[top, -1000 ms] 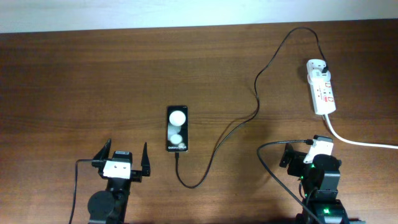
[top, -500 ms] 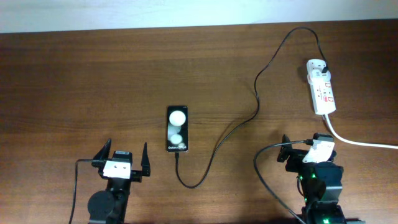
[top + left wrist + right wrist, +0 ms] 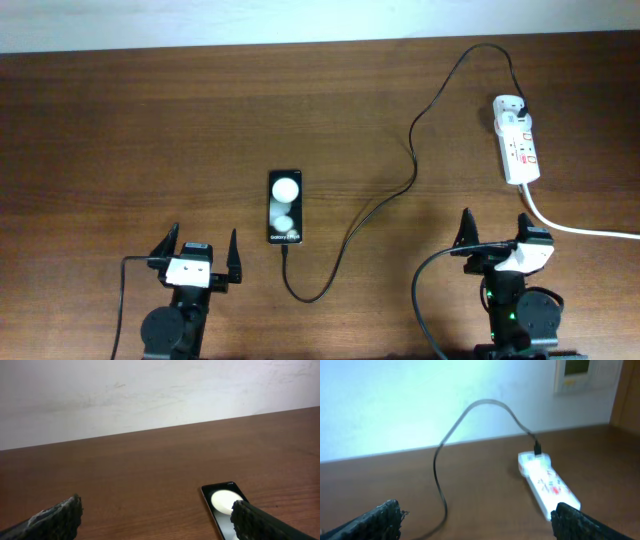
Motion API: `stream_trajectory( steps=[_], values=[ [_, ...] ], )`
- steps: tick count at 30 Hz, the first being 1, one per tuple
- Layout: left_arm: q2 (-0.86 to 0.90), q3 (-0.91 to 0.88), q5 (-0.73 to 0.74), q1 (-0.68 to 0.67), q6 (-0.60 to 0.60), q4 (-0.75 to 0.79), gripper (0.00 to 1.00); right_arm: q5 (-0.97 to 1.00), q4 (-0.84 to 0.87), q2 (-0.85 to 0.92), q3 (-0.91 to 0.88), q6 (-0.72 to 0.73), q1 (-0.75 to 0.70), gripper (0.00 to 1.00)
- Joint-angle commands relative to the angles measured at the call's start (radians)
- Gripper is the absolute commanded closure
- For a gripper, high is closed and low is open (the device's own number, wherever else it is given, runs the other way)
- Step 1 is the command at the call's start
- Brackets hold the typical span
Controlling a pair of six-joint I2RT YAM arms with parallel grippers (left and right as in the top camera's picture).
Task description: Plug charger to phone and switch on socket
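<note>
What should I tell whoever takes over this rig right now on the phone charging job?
Left gripper: open, empty, raised at the near edge of the table, left of the phone.
Right gripper: open, empty, at the near edge, nearer to us than the socket.
Phone: flat mid-table, screen up, showing white blobs.
Charger: runs from the socket's far end to the phone's near edge. The tip looks plugged in, but the seating is too small to confirm.
Left to do: check that connection, then press the socket switch. Its state cannot be read here. The right arm is probably the closer one.
</note>
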Motion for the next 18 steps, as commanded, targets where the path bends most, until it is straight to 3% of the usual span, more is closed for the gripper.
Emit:
stream_trajectory(
  steps=[1, 12, 18],
  values=[
    [-0.010, -0.002, -0.003, 0.006, 0.016, -0.005, 0.01, -0.005, 0.056, -0.023, -0.006, 0.003, 0.009, 0.02],
    [-0.010, -0.002, -0.003, 0.006, 0.016, -0.005, 0.01, -0.005, 0.100, -0.023, -0.043, 0.003, 0.009, 0.01],
    [-0.010, -0.002, -0.003, 0.006, 0.016, -0.005, 0.01, -0.033, -0.021, -0.023, -0.043, 0.003, 0.009, 0.02]
  ],
)
